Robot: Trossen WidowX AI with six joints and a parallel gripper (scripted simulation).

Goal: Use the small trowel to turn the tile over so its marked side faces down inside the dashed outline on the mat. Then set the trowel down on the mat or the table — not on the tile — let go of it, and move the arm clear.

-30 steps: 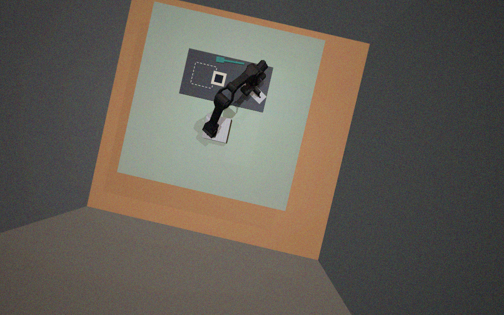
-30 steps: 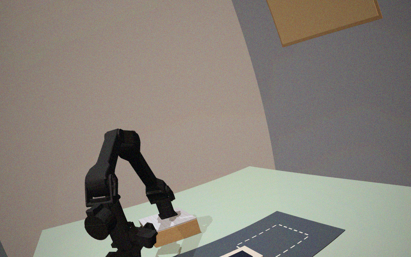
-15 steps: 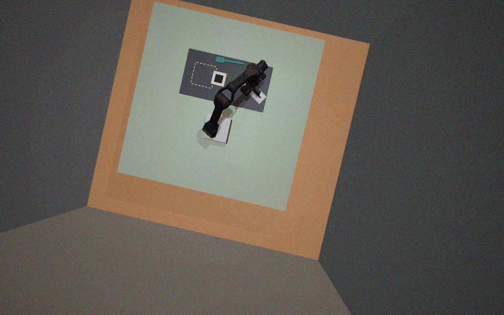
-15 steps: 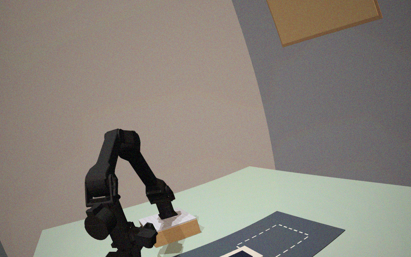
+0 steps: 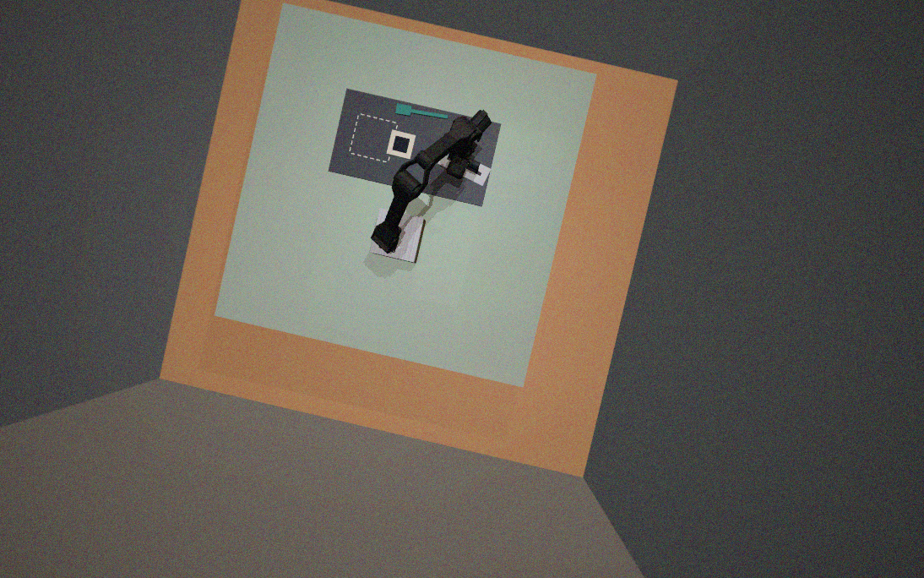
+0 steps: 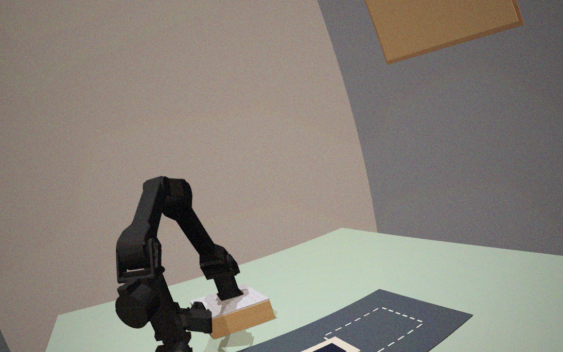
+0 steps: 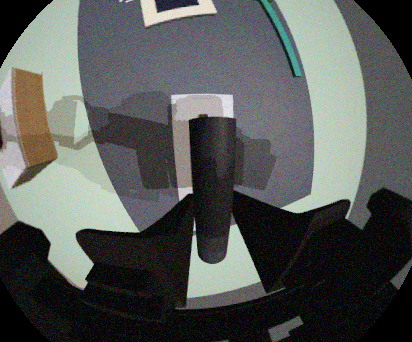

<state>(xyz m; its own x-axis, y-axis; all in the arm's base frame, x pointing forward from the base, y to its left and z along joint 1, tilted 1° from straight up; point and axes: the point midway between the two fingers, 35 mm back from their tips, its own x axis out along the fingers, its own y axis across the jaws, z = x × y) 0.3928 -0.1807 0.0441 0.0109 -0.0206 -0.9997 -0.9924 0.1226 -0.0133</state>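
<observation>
My gripper (image 7: pixel 211 196) is shut on the trowel's thick black handle (image 7: pixel 213 155), over the mat's end away from the dashed outline. The trowel's pale flat blade (image 5: pixel 483 174) (image 7: pixel 182 170) shows beneath the handle; whether it touches the mat I cannot tell. The tile (image 5: pixel 400 144) (image 6: pixel 335 340) (image 7: pixel 180 19), cream with a dark square mark facing up, lies flat on the dark mat (image 5: pixel 339 161) (image 6: pixel 445 313) (image 7: pixel 128 65). It sits at the open side of the dashed outline (image 5: pixel 358 115) (image 6: pixel 381 308), mostly outside it.
A thin teal tool (image 5: pixel 404 110) (image 7: pixel 284 37) with a square head lies along the mat's long edge, near the tile. The arm base stands on a white-topped wooden block (image 5: pixel 408 241) (image 6: pixel 252 316) (image 7: pixel 33 120) beside the mat.
</observation>
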